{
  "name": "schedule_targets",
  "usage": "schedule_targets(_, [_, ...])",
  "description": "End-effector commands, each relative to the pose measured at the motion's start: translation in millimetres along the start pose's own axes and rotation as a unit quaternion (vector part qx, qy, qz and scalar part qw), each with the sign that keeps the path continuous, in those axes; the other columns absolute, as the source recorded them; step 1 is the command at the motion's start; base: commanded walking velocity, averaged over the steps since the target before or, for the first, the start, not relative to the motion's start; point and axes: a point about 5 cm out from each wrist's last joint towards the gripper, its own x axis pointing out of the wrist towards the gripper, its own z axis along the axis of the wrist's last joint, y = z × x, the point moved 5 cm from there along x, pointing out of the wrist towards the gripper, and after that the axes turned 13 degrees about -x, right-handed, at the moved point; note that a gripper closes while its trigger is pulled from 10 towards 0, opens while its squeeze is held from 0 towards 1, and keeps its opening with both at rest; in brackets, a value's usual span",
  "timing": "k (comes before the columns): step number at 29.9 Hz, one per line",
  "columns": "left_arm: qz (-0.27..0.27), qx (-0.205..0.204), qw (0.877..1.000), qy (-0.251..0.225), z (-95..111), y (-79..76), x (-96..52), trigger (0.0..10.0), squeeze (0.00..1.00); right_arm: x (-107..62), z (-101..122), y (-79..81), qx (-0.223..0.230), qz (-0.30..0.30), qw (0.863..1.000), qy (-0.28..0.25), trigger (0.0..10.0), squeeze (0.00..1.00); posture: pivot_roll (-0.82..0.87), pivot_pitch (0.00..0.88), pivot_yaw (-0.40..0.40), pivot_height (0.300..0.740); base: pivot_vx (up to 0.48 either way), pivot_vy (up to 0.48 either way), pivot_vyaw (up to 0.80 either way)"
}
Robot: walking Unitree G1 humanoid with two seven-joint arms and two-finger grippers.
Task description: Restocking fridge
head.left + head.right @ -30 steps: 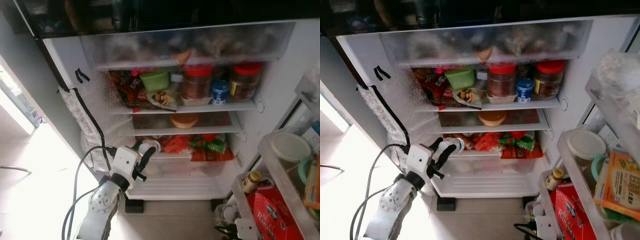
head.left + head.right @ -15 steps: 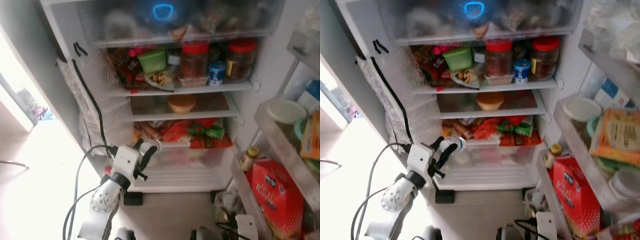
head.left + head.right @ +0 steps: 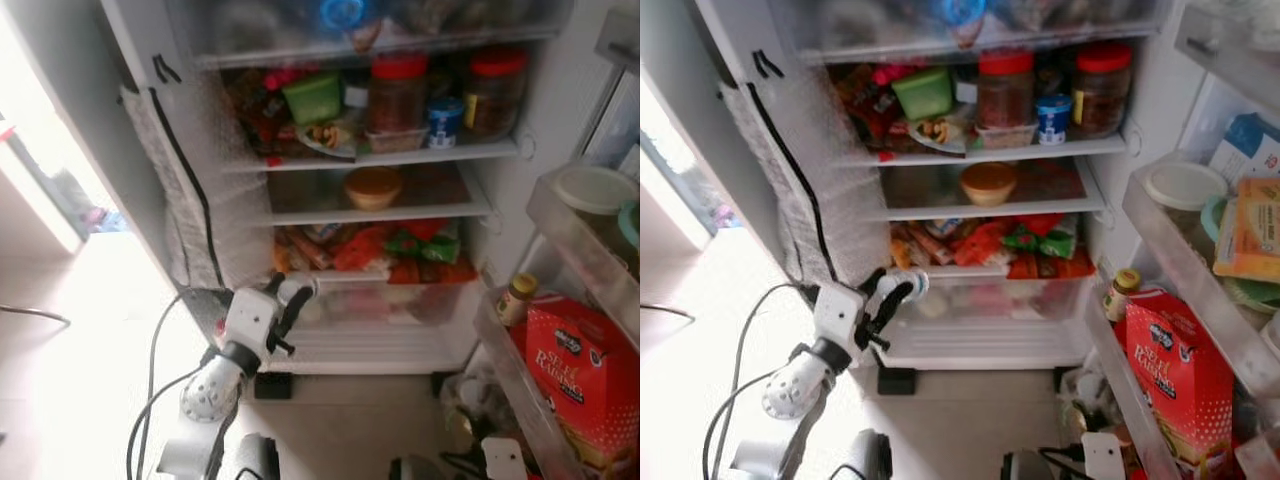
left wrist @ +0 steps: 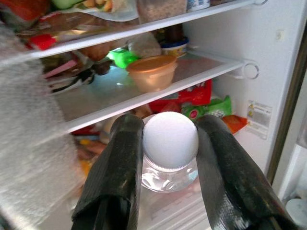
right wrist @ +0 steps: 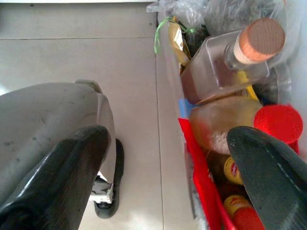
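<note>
Head views: the fridge (image 3: 560, 130) stands open, and the whole scene has slid up and right since half a second ago, so the camera has shifted rather than the goods. More of the top shelf's underside is cut off and the red box (image 3: 580, 375) in the door rack sits higher in the picture than before. The left gripper (image 3: 291, 300) is raised in front of the lower shelf, just beside the packets (image 3: 980, 243) of red and green snacks, lower relative to the fridge than before. Its fingers are closed on a small clear bottle (image 3: 912, 284) with a white cap. On the shelf above sits an orange tub (image 3: 373, 186); higher up are two red-lidded jars (image 3: 398, 92) and a green box (image 3: 312, 97).

Left wrist view: the two black fingers (image 4: 115, 167) press on either side of the bottle's white cap (image 4: 170, 139), the clear body showing below it. Beyond are the orange tub on its glass shelf and the snack packets under it.

Right wrist view: the right gripper (image 5: 170, 191) hangs low with its fingers spread wide and nothing between them. Past it are the tiled floor (image 5: 96, 57), a grey foot of the robot (image 5: 53, 124), and a door rack holding a glass bottle (image 5: 230, 62) with a tan cap and a red-lidded jar.
</note>
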Motion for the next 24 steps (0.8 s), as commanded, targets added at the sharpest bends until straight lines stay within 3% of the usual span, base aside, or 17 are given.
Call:
schedule_targets(1, [0.006,0.016,1.0,-0.011,5.9,3.5,0.6,10.0,0.0,-0.6,-4.3,11.2,0.001,0.017,1.0,0.007,10.0,0.0,-0.07,0.045,0.067,0.64,0.0,0.0,0.0])
schedule_targets(19, [0.019,0.032,0.999,-0.015,5.7,7.6,3.0,10.0,0.0,-0.4,-4.1,11.6,-0.001,0.021,1.0,0.01,10.0,0.0,-0.07,0.055,0.066,0.64,0.0,0.0,0.0])
schedule_targets(24, [0.02,0.032,0.999,-0.016,6.6,7.7,4.2,10.0,0.0,-0.3,-2.2,11.1,0.0,0.02,1.0,0.004,10.0,0.0,-0.07,0.057,0.064,0.615,0.0,0.0,0.0])
